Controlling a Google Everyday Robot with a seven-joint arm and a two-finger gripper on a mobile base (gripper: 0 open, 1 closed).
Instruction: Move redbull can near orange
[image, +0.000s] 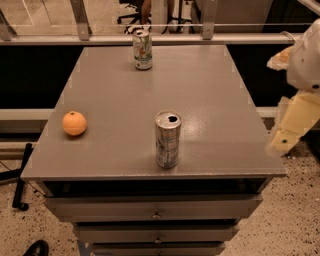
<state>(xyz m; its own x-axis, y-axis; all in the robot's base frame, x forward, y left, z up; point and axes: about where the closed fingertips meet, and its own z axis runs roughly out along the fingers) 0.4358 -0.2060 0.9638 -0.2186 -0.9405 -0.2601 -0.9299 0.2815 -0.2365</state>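
The redbull can (167, 139) stands upright near the front middle of the grey table top (200, 95); it is slim, silver-grey, with a dark drinking hole in its shiny top. The orange (74, 123) sits near the table's left edge, well left of the can. The gripper (287, 131) hangs off the table's right side, at about the can's depth and far to its right, touching nothing.
A white can with green and red markings (142, 48) stands at the far edge of the table. Drawers (156, 207) run below the table's front. A glass railing (210, 25) lies behind the table. A black stand foot (20, 180) is on the floor at left.
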